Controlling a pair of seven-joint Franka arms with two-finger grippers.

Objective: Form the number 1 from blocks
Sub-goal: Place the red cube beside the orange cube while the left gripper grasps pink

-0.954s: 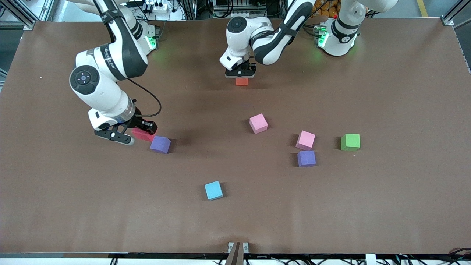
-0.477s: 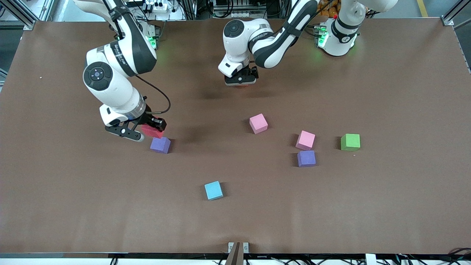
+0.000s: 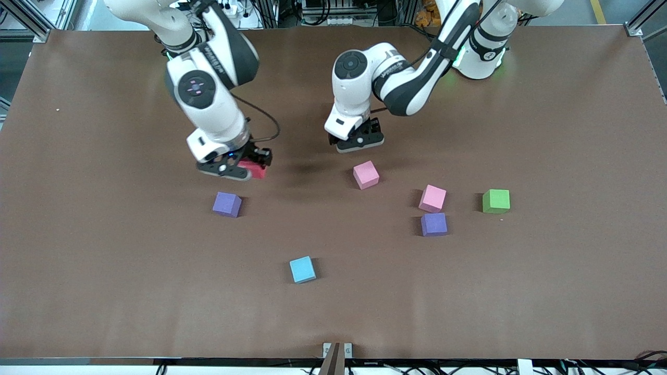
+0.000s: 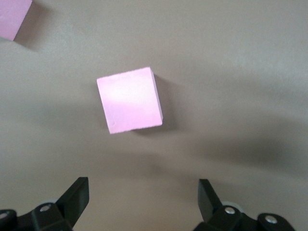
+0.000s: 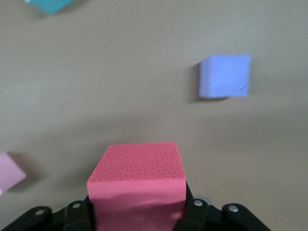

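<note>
My right gripper is shut on the red block, held over bare table toward the middle; the right wrist view shows the red block squeezed between the jaws of the right gripper. My left gripper hangs open and empty over the table beside a pink block. In the left wrist view, that pink block lies ahead of the left gripper, not between its fingers. A second pink block touches a purple block. Another purple block lies alone. The orange block is hidden.
A light blue cube lies nearer the front camera, about mid-table. A green cube sits toward the left arm's end, beside the second pink block. The brown tabletop is wide around them.
The left gripper opened, left the orange block and moved over toward the pink block. The right arm carried the red block away from the lone purple block, toward the table's middle.
</note>
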